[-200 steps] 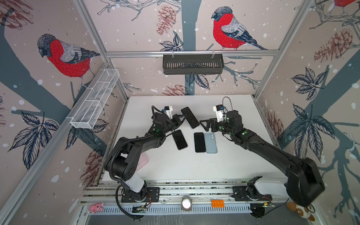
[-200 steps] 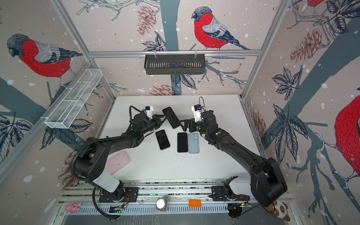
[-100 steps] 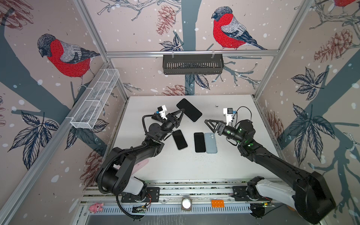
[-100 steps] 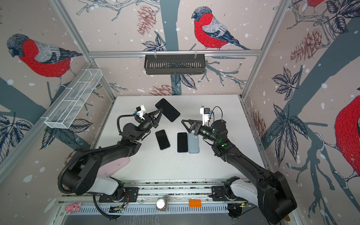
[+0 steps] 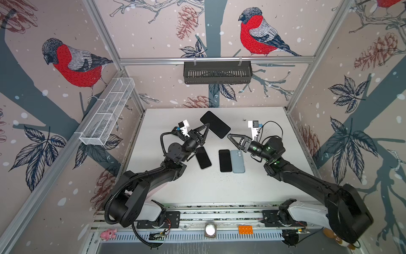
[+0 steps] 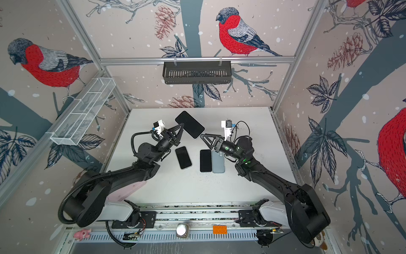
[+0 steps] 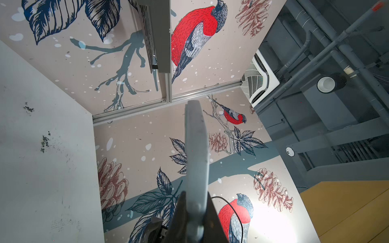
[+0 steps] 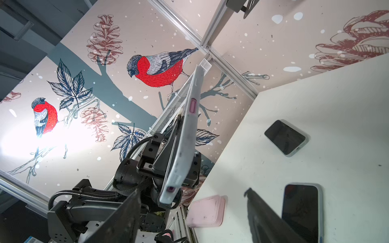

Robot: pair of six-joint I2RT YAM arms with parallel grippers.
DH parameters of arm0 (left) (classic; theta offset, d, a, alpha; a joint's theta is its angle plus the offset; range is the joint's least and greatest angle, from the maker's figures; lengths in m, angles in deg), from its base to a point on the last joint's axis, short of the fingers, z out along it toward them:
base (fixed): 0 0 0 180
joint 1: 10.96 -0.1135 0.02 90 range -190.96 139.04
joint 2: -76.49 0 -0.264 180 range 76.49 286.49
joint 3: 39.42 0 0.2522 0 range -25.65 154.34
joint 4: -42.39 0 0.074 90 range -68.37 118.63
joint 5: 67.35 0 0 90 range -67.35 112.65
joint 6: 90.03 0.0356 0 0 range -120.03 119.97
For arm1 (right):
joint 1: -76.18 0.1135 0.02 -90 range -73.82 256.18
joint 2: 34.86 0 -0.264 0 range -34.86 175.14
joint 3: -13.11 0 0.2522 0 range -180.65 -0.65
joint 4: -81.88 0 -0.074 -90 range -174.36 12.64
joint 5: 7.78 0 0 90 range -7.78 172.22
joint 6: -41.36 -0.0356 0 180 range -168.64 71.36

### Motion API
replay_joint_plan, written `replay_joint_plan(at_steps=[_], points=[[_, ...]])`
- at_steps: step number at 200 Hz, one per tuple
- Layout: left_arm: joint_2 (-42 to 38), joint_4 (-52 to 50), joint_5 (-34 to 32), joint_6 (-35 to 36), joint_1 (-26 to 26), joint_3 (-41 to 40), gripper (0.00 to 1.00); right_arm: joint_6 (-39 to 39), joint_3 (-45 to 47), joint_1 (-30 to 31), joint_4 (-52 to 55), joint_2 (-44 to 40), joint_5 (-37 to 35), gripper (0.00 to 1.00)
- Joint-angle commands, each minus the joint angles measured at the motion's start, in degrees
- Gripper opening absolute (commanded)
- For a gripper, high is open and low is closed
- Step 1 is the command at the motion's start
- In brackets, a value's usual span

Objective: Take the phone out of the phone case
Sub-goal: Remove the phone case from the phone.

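Walls point(image 5: 153, 33) on my feed are beige-pink, covered in red-breasted grey birds, brownish pine cones, dark blue leaves and teal branches. Table point(image 5: 219, 189) is white with dark specks. The raised phone point(image 5: 214, 124) has a black screen, its case point(image 8: 185, 143) pale grey with pink buttons. Rear basket point(image 5: 217, 74) is black, side basket point(image 5: 107, 114) white mesh. Brick point(image 5: 245, 229) is orange.

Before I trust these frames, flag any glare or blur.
Left wrist view: glare whitens the wallpaper beside a bird; the held cased phone is soft, close to the lens. Right wrist view: glare bleaches the wallpaper; near right gripper fingers blur. Both top views: even, sharp.
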Motion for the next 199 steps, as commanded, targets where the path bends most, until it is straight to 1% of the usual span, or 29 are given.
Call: replay_joint_plan(at_steps=[1,29,90,147,199], points=[[-0.17,6.08,-0.81,-0.5,0.35,0.03,0.0,-1.93,-0.14,1.0,-6.8,1.21,1.11,0.75],[-0.09,5.77,-0.96,-0.04,0.42,-0.1,0.0,-1.99,-0.43,2.45,-7.97,1.81,0.68,0.69],[0.32,5.88,-1.11,0.38,0.49,-0.24,0.0,-2.63,-0.43,3.78,-9.59,4.69,0.32,0.52],[0.45,5.97,-1.1,0.86,0.66,-0.37,0.0,-3.9,-0.61,4.3,-11.45,6.09,0.48,0.4],[0.7,5.89,-1.16,1.06,0.71,-0.42,0.0,-4.67,-0.27,4.46,-12.23,6.25,0.66,0.22]])
